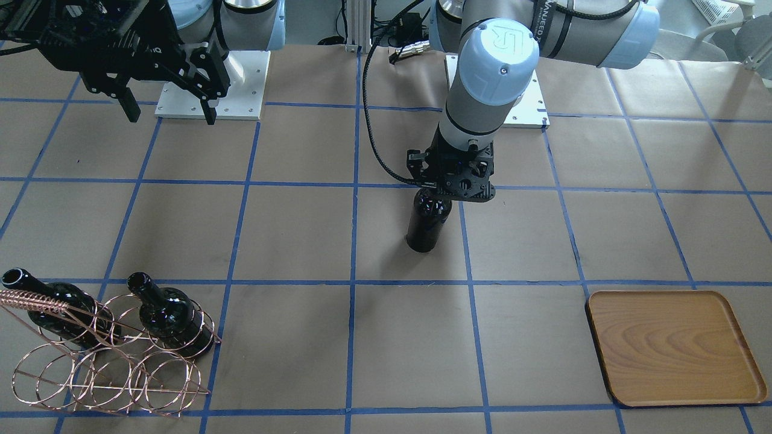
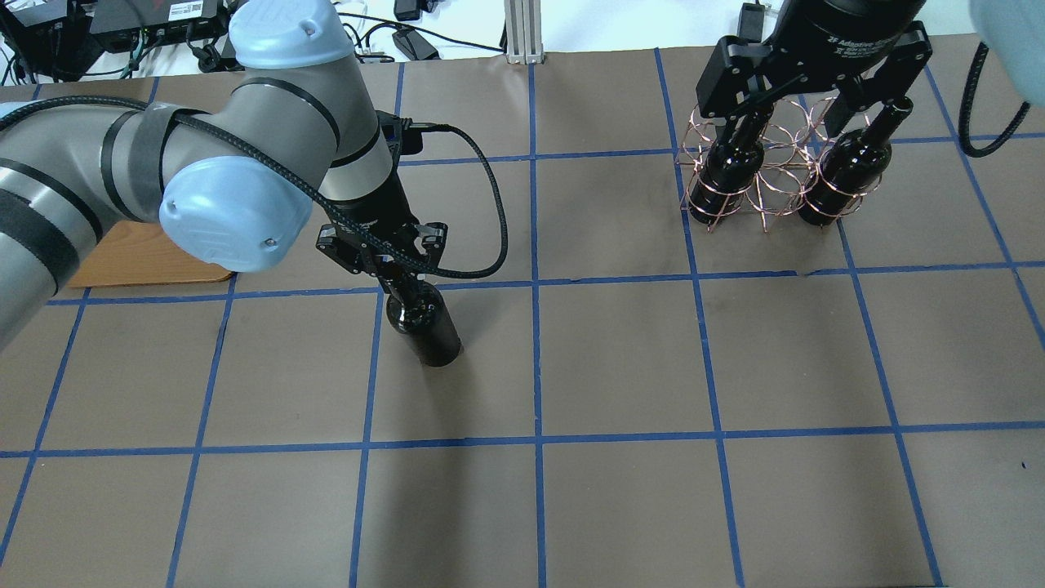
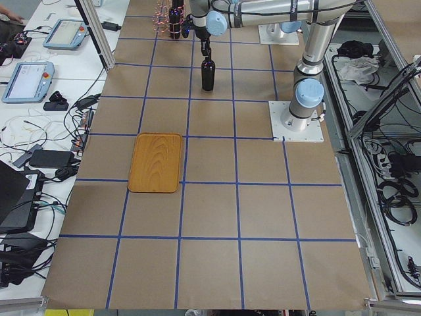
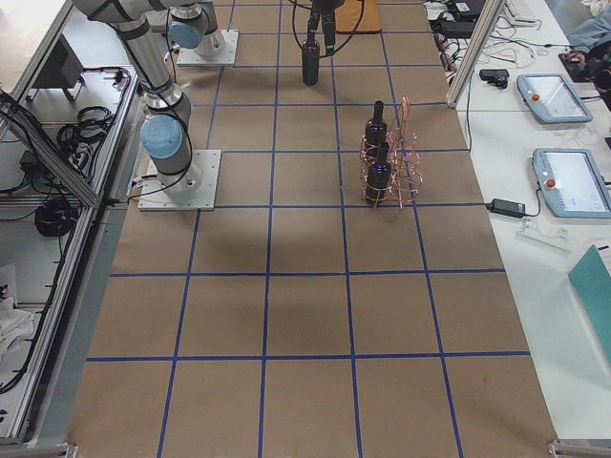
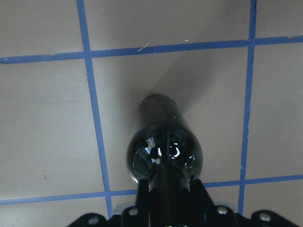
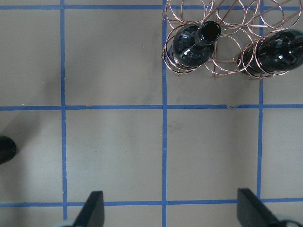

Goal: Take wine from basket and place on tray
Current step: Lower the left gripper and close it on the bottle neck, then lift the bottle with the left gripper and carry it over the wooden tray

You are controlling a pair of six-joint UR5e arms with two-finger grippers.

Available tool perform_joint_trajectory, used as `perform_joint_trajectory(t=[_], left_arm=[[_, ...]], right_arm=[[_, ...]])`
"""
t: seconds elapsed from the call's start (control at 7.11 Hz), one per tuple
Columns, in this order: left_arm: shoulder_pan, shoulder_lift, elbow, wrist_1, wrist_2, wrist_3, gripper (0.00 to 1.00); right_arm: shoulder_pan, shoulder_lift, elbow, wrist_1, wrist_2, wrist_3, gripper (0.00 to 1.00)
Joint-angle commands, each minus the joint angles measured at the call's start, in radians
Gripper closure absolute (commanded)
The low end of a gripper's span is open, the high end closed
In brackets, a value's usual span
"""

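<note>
The left end effector (image 1: pixel 443 193) is clamped shut on the neck of a black wine bottle (image 1: pixel 427 228), which stands upright beneath it. Whether the bottle's base touches the desk (image 1: pixel 301 241) I cannot tell. The right end effector (image 6: pixel 169 193) is spread wide and holds nothing, high over the end of the desk far from the tray (image 1: pixel 675 346). The bottle is well apart from the tray, off toward the robot's base, with bare desk between them. The basket (image 1: pixel 108 367), holding two other bottles (image 1: pixel 166 313), stands far from the tray.
</note>
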Motion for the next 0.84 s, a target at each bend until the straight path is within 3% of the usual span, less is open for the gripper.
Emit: perform_joint_trajectory(t=[0.0,0.42,0.7], left_arm=[[0.01,0.0,0.055,-0.003,0.01,0.009,1.0],[0.118,-0.043,0.245,-0.088,0.075,0.164,1.0],[0.308,-0.061,0.302,-0.121,0.076,0.368,1.0]], right_arm=[[0.001,-0.001,0.0,0.001,0.0,0.0,0.0],[0.001,-0.003,0.0,0.001,0.0,0.0,0.0],[0.001,-0.003,0.0,0.002,0.0,0.0,0.0]])
